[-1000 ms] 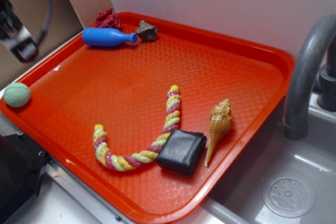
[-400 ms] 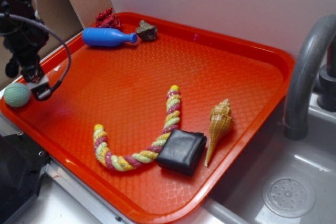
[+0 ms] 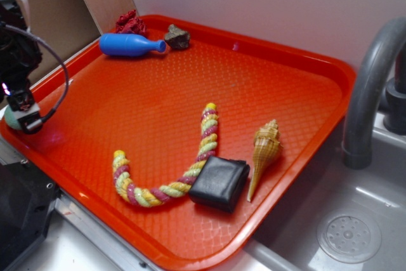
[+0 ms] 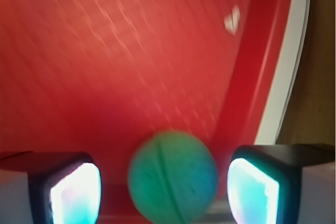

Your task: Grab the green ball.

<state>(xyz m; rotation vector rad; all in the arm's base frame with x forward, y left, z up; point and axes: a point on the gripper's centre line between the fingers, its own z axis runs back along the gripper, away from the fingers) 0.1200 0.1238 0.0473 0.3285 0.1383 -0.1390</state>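
Note:
The green ball [image 4: 173, 176] lies in the left corner of the red tray [image 3: 266, 80], against the rim. In the wrist view it sits blurred between my two fingers, with a gap on each side. My gripper [image 4: 165, 192] is open around it, not touching. In the exterior view my gripper [image 3: 22, 113] hangs over that corner and hides nearly all of the green ball [image 3: 11, 119]; only a sliver shows at its left.
On the tray lie a blue bottle [image 3: 130, 44], a dark stone [image 3: 178, 37] and a red tuft [image 3: 130, 23] at the back, a coloured rope [image 3: 177, 169], a black block [image 3: 220, 183] and a shell [image 3: 263, 152] in front. A sink [image 3: 355, 220] and a grey faucet [image 3: 371, 87] stand to the right.
My gripper came down from the upper left and now straddles the ball, covering it in the exterior view. The ball and the other objects have not moved.

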